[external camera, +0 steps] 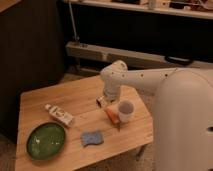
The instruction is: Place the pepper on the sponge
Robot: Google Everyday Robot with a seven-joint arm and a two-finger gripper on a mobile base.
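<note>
Gripper (104, 101) position: low over the wooden table (60, 97), near the centre of its far half, just behind the pepper (111, 115). Its working end is largely covered by the white wrist housing and merges with a dark patch beneath it, so whether it is clenched, released or grasping anything cannot be told.

Arm (135, 80) pose: the forearm enters from the right, runs leftward roughly level above the table's far edge, bends at a rounded joint and drops almost straight down to the gripper.

Hidden or cut off: the robot's white body (187, 125) fills the right side of the view and covers the table's right end (the body itself runs out of view at the right and bottom edges).

The pepper lies on the table surface, orange-red, just left of a white cup (125, 110) and close against it; contact between the two cannot be confirmed. The sponge (92, 137), blue-grey, lies flat nearer the front edge, apart from the pepper and down-left of it.

A green plate (46, 141) sits at the front left corner. A small white bottle (59, 115) lies on its side just behind the plate.
</note>
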